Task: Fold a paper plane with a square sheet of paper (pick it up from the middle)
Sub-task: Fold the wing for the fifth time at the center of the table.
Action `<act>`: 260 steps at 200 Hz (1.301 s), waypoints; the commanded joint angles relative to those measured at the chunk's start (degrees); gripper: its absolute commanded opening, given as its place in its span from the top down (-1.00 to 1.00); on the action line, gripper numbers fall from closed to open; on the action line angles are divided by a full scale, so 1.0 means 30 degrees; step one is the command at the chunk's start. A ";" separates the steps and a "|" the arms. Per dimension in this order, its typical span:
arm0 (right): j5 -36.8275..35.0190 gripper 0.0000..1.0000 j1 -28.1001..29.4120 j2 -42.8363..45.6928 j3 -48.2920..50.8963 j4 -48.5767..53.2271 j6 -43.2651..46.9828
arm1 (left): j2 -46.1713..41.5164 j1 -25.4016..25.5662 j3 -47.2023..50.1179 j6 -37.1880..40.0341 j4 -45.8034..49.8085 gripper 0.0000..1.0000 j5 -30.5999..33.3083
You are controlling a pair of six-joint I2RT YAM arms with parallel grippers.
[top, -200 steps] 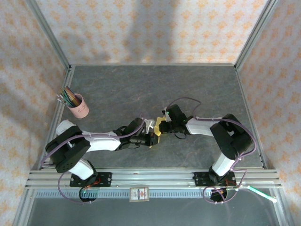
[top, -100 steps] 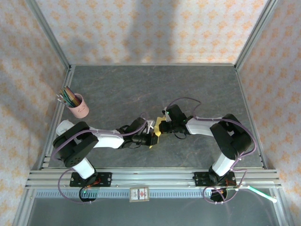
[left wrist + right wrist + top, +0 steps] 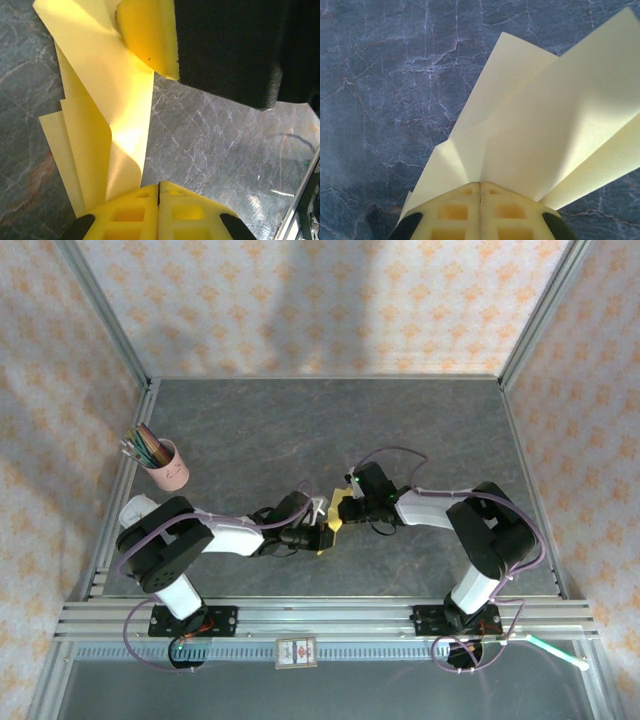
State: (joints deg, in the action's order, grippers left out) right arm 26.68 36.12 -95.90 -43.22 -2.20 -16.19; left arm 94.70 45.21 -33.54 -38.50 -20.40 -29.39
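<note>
In the overhead view the yellow paper (image 3: 339,510) is largely covered by the two wrists that meet over it, slightly on the near side of the middle of the grey table (image 3: 420,420); a small creased patch is left visible, and whether it is lifted or lying on the surface cannot be told from there.

In the right wrist view the right gripper (image 3: 480,187) is seen with its fingers pressed together and the paper pinched between them; the folded layers fan out upward and to the right, and their right-hand parts are cut off by the right edge of the picture.

In the left wrist view the left gripper (image 3: 159,187) is seen closed tip to tip; the paper's layers run down to the tip of the left-hand finger and pass behind it; whether a layer is caught in the seam cannot be told. The upper right of that view is covered by the black body of the right gripper, one of its yellow pads (image 3: 150,35) lying against the top of the paper; the paper's upper end is cut off by the top edge.

A pink cup (image 3: 168,468) of coloured pencils (image 3: 145,445) stands at the table's left edge, just behind the left arm's elbow; a faint mark on its side is too small to be made out. A small label (image 3: 296,651) is fixed to the front rail (image 3: 330,618) between the two bases; its print cannot be read.
</note>
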 commanded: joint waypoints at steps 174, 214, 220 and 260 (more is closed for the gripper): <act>0.2524 0.84 -0.0081 0.2110 -0.0292 0.0594 -0.1914 | 0.0836 -0.0301 0.2167 -0.1318 -0.1196 0.89 0.0304; 0.4094 0.86 -0.0057 0.2649 0.1190 -0.0689 -0.2927 | 0.0868 -0.0334 0.2156 -0.1346 -0.1189 0.89 0.0303; 0.4235 0.87 -0.0057 0.2709 0.1339 -0.0828 -0.3004 | 0.0844 -0.0326 0.2157 -0.1346 -0.1194 0.89 0.0303; 0.4872 0.86 -0.0057 0.2300 0.1620 -0.1748 -0.3400 | 0.0903 -0.0345 0.1952 -0.1171 -0.0901 0.89 0.0333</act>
State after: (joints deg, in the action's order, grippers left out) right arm 39.11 36.07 -89.49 -38.48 -3.55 -24.80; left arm 95.09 44.82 -28.82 -42.15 -29.39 -29.41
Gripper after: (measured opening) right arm 0.068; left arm 0.062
